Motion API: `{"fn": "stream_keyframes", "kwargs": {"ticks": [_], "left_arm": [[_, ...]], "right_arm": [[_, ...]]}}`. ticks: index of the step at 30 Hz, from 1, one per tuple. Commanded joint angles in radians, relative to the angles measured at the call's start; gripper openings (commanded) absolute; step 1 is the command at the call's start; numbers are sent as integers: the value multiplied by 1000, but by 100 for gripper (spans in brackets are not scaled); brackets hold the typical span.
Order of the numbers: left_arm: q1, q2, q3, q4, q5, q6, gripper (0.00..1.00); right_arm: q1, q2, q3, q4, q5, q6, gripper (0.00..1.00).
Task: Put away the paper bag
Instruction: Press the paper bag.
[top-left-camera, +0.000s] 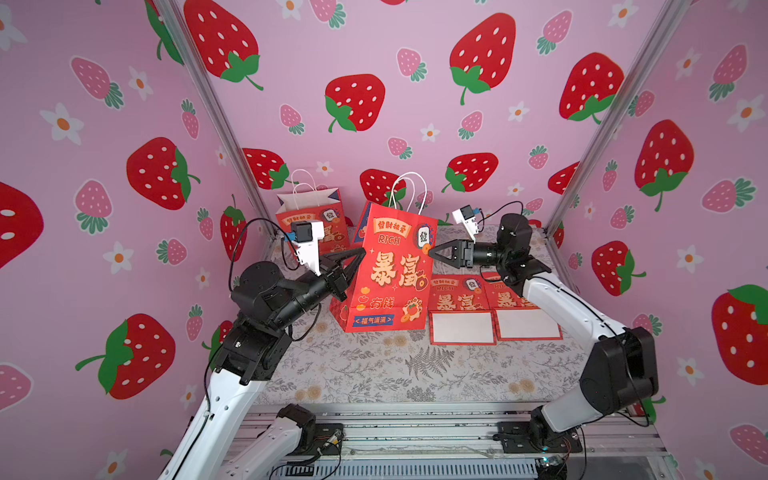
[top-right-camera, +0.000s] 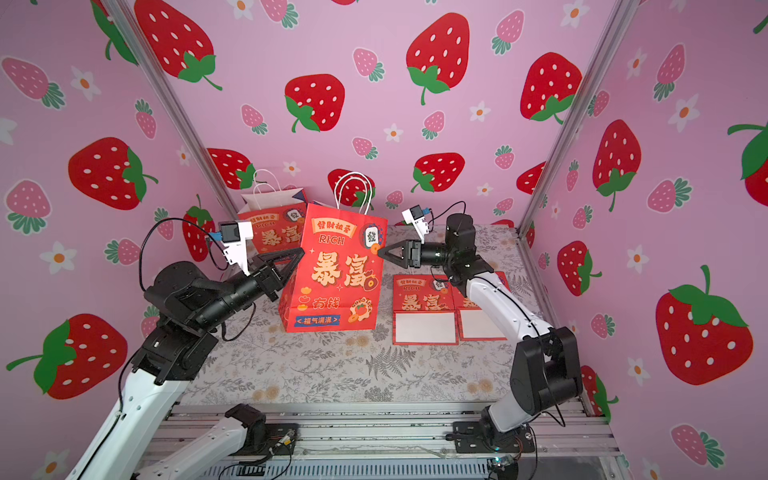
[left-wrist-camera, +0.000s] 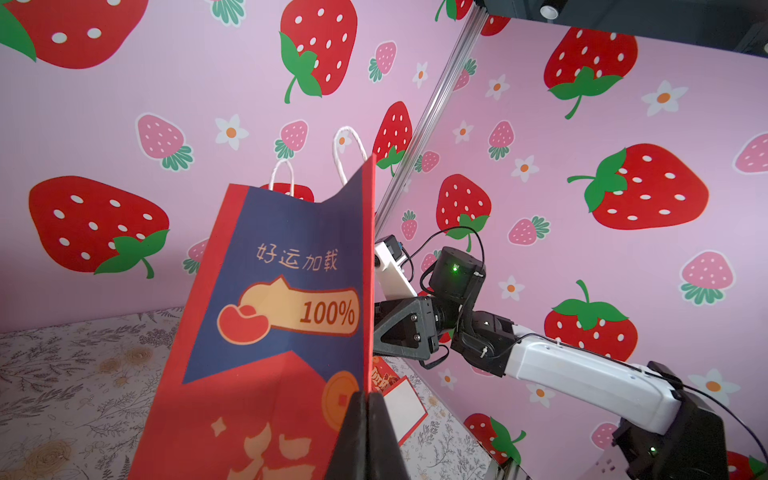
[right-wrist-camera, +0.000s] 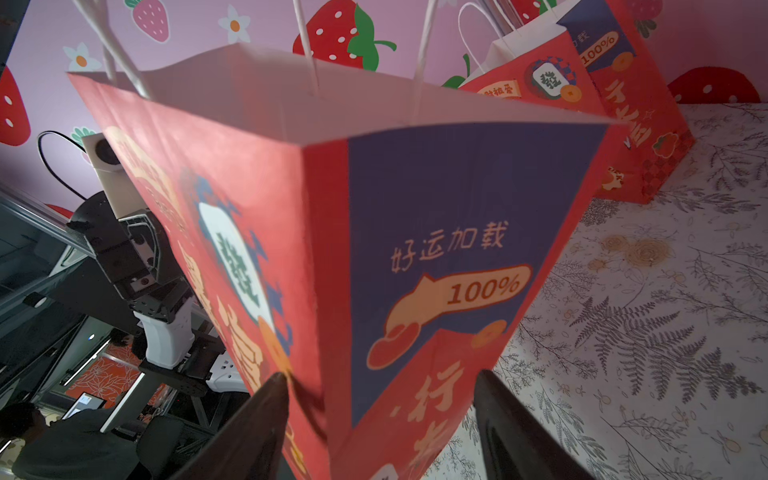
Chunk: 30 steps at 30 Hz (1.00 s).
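Observation:
A red paper bag (top-left-camera: 390, 270) (top-right-camera: 336, 274) with white rope handles stands upright at mid-table, its mouth open. My left gripper (top-left-camera: 360, 251) (top-right-camera: 300, 252) is shut on the bag's left front edge; in the left wrist view the closed fingers (left-wrist-camera: 368, 395) pinch that red edge beside the blue side panel (left-wrist-camera: 270, 311). My right gripper (top-left-camera: 432, 252) (top-right-camera: 380, 252) is at the bag's right side. In the right wrist view it (right-wrist-camera: 381, 374) stands open, its fingers straddling the bag's (right-wrist-camera: 374, 249) front right corner and side panel.
A second standing red bag (top-left-camera: 316, 216) is at the back left, near the wall. Two flattened bags (top-left-camera: 459, 309) (top-left-camera: 523, 307) lie side by side to the right, under my right arm. Pink strawberry walls enclose the floral tabletop (top-left-camera: 374, 370).

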<state>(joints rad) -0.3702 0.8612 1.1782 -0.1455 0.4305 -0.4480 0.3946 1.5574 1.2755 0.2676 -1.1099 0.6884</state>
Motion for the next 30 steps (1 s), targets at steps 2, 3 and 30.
{"fn": "stream_keyframes", "kwargs": {"ticks": [2, 3, 30], "left_arm": [[5, 8, -3, 64, 22, -11, 0], [5, 8, -6, 66, 22, -13, 0], [13, 70, -8, 49, 25, 24, 0]], "right_arm": [[30, -11, 27, 80, -8, 27, 71], [30, -8, 23, 106, -12, 47, 69], [22, -56, -16, 257, -15, 163, 8]]}}
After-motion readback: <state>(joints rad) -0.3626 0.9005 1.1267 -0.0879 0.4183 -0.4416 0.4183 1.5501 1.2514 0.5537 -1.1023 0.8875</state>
